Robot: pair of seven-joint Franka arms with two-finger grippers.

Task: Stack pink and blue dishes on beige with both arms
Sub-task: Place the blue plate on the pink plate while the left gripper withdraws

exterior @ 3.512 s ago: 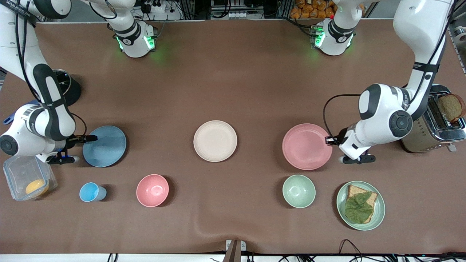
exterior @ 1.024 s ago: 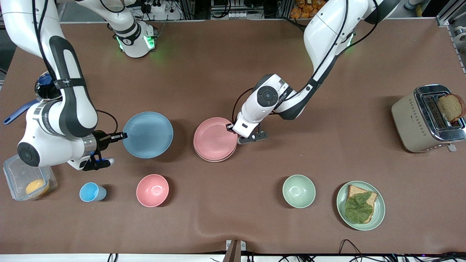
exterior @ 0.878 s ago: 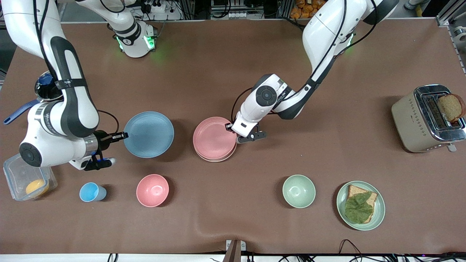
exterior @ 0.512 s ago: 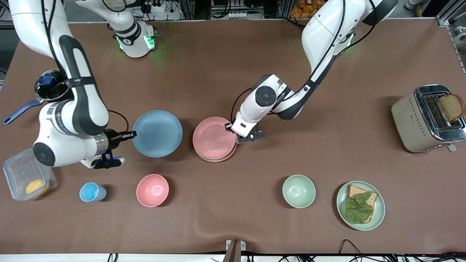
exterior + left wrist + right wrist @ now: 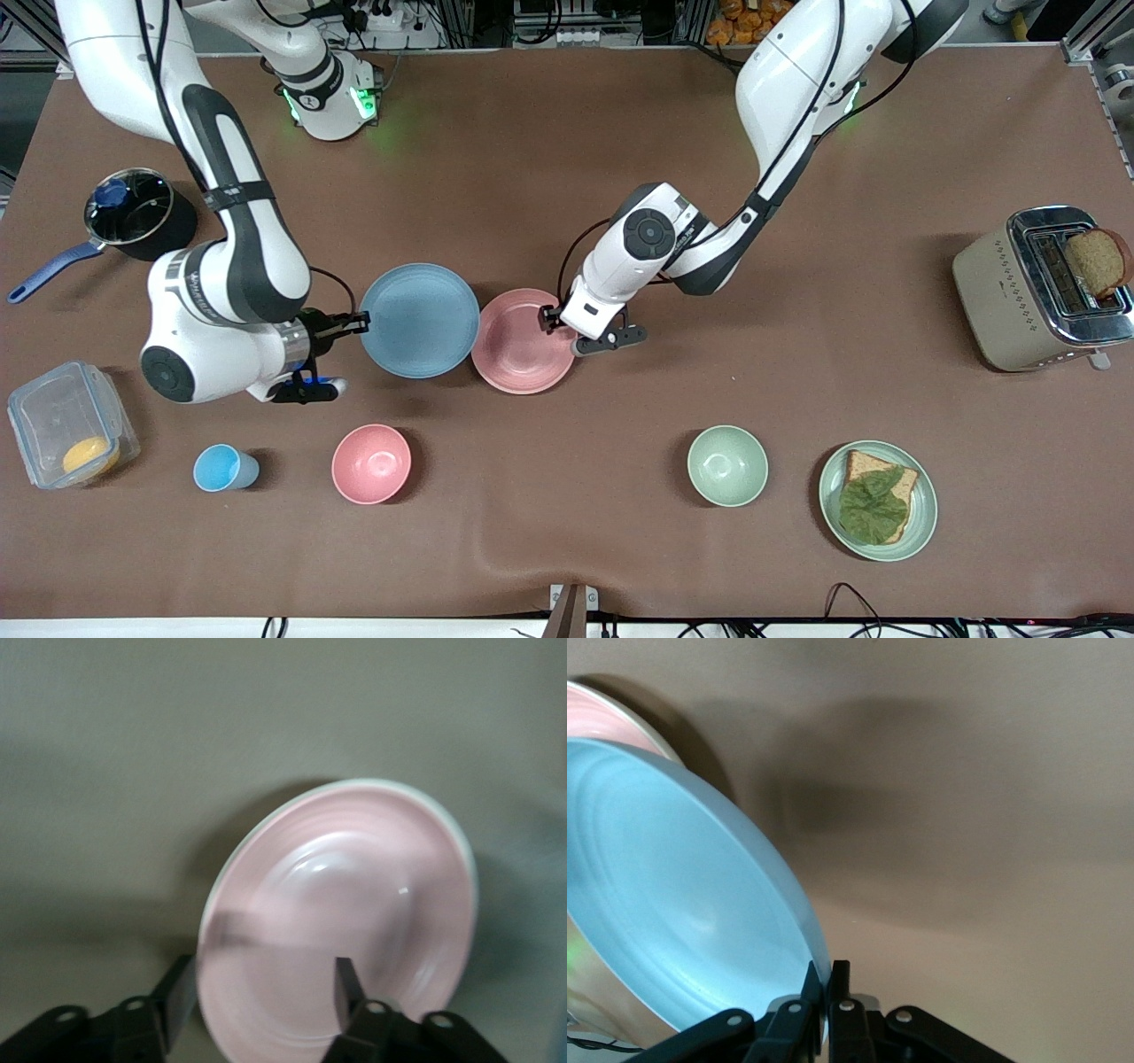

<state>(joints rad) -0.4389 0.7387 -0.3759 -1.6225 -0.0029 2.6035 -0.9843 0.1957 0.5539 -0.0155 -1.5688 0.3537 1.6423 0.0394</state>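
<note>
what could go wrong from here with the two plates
1. The right gripper carries the blue plate by its rim, and its edge already overlaps the pink plate. The left gripper sits open at that plate's rim, so plate and gripper may collide.
2. A one-sided rim pinch could let the blue plate tilt or slip.
3. Nudging the pink plate might shift it off the beige plate beneath.

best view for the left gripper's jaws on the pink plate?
Left wrist view: the left gripper is open, its fingers either side of the pink plate rim, not clamping. The front view shows the gripper small at the plate's edge. The right wrist view shows only a sliver of that plate.
</note>
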